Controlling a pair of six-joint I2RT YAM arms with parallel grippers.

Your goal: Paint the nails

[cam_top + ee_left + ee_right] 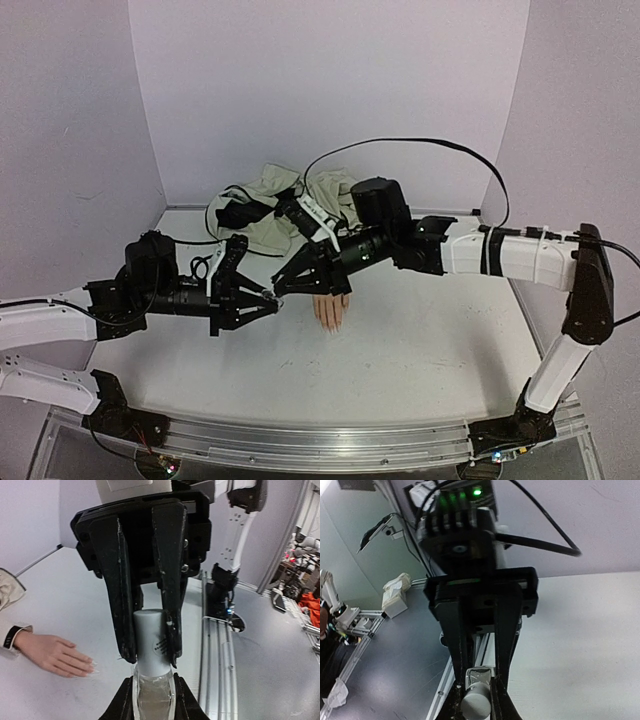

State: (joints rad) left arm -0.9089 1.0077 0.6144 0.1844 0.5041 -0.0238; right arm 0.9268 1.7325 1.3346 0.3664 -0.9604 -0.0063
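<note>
Over the table's (65,595) middle, left gripper (153,705) clamped the bottle (153,687) and right gripper (151,657) clamped its cap (150,630), which needed a straight twist, bottle kept steady.

Top view is evenly lit from overhead. The white worktop (430,340) is bright, with just soft shadows under the arms. Left wrist view is crisp up close, but the background at the right edge goes soft. Right wrist view is dimmer with a greenish cast, a green indicator light (477,491) blooming and the grey round cap (475,706) blurry.
</note>
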